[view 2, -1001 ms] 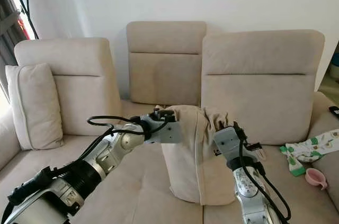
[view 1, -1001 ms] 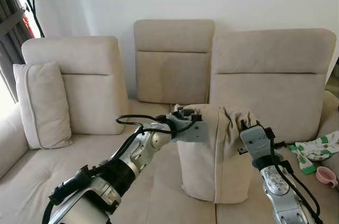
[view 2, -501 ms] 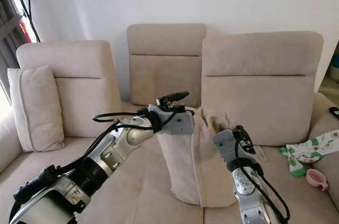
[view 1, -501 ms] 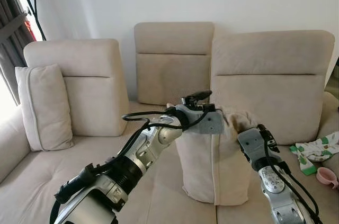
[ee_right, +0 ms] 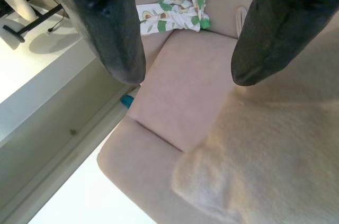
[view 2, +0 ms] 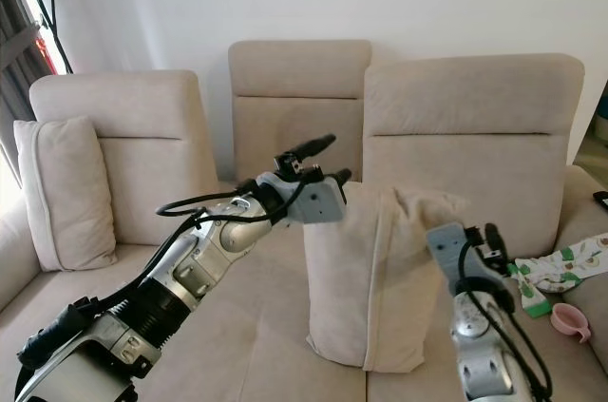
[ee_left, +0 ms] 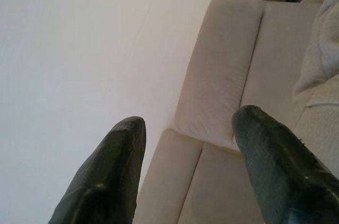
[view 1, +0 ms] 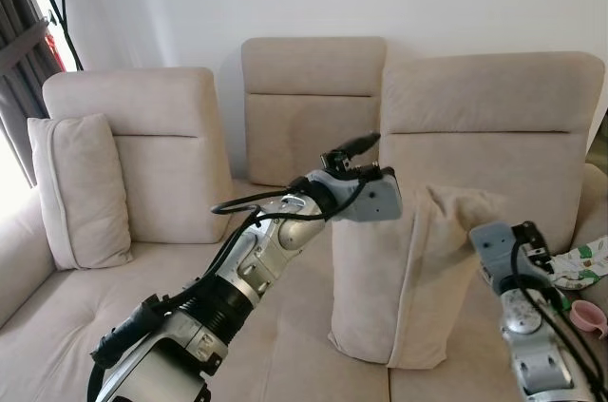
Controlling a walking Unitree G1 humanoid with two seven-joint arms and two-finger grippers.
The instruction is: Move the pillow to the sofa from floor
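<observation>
My left claw (view 1: 353,152) is spread, hovering over the top left corner of the pillow (view 1: 399,278), gripping nothing. My right claw (ee_right: 183,70) is spread too, just off the pillow's upper right corner. The pillow stands upright on the sofa (view 1: 285,326) seat, soft beige cloth with a seam down its front. My right wrist view adds a green-and-white patterned cloth (ee_right: 172,15); my left wrist view shows a padded backrest and bare wall (ee_left: 69,49).

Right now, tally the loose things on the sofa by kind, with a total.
Beige pillows: 2, one standing mid-seat, one against the left backrest
Green-and-white patterned cloth: 1
Pink cup: 1
Black remote: 1
Total: 5
</observation>
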